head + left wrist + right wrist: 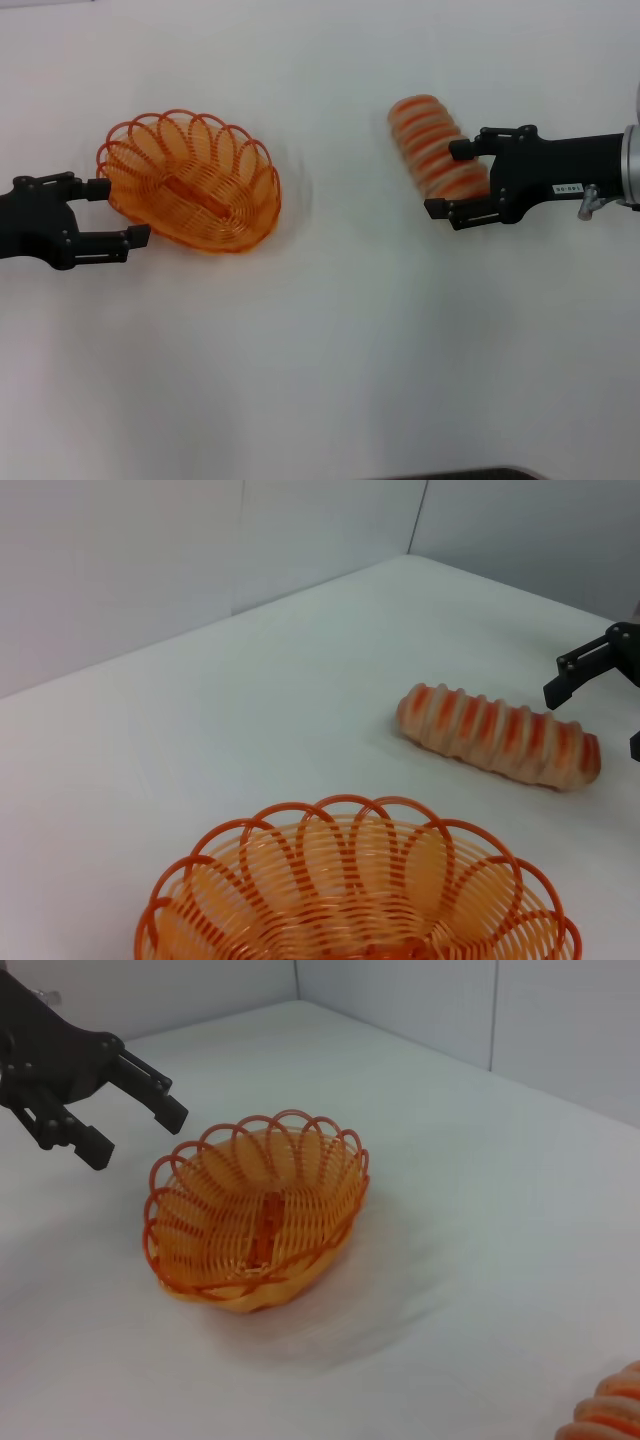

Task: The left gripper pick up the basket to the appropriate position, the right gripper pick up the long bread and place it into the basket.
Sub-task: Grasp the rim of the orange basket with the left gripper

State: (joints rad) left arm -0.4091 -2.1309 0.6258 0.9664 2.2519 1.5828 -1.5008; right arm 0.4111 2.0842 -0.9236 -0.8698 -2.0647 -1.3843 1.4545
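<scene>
My left end effector (120, 213) spread at basket (195, 185) rim; right end effector (455, 180) spread around long bread (438, 148); whole loaf visible in L wrist view.

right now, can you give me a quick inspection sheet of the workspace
surface: plain white table, no marks seen.
basket: empty, resting on the table on the robot's left.
long bread: lying on the table on the right, outside the basket.
clutter: nothing seen.
left gripper: open, fingers at the basket's near end; in the right wrist view it is apart from the rim.
right gripper: open, fingers either side of one end of the bread, not closed on it.
cables: nothing seen.
surroundings: pale wall panels behind the table's far edge.
</scene>
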